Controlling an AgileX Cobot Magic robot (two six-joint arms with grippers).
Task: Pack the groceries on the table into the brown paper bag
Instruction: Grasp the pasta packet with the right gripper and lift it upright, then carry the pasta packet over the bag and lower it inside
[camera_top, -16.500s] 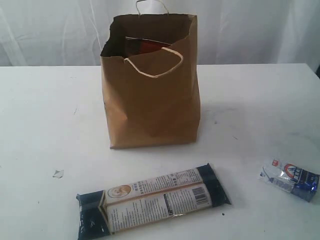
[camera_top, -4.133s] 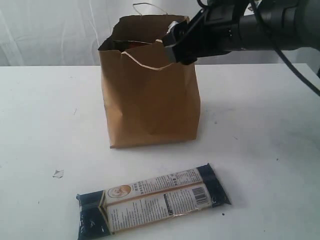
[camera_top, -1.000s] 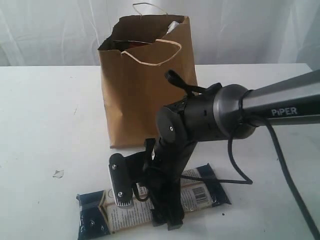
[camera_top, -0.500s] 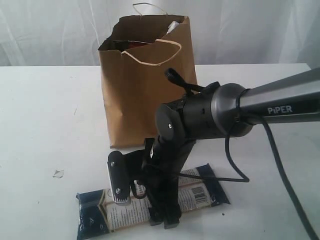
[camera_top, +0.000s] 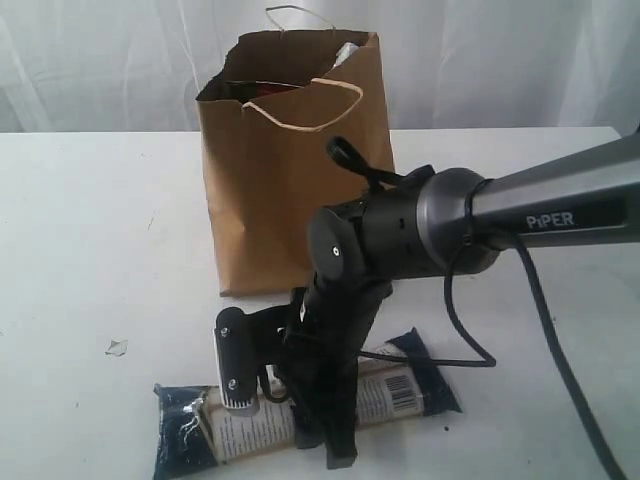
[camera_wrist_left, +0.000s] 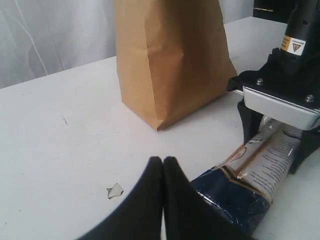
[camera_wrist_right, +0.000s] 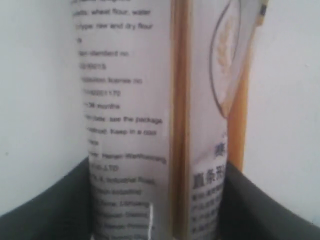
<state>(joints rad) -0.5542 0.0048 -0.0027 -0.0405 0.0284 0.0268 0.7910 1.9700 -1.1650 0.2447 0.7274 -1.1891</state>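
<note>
The long dark-blue packet (camera_top: 400, 385) lies on the white table (camera_top: 90, 220) in front of the tall brown paper bag (camera_top: 280, 190). My right gripper (camera_top: 290, 410) reaches down over the packet's middle, and its two fingers are closing on the packet's long sides. In the right wrist view the packet (camera_wrist_right: 150, 100) fills the gap between the dark fingers of the gripper (camera_wrist_right: 157, 170). My left gripper (camera_wrist_left: 163, 161) is shut and empty, well above the table beside the packet's dark end (camera_wrist_left: 235, 192). Other groceries show only as bits at the bag's rim (camera_top: 265, 88).
A small torn scrap (camera_top: 117, 347) lies on the table left of the packet, close to the left fingertips in the left wrist view (camera_wrist_left: 115, 190). The bag (camera_wrist_left: 170, 60) stands just behind the right arm. White curtain hangs behind the table.
The right jaws have opened and are now closing around the long packet. The right wrist has sunk a long way. The left gripper has stayed shut.
</note>
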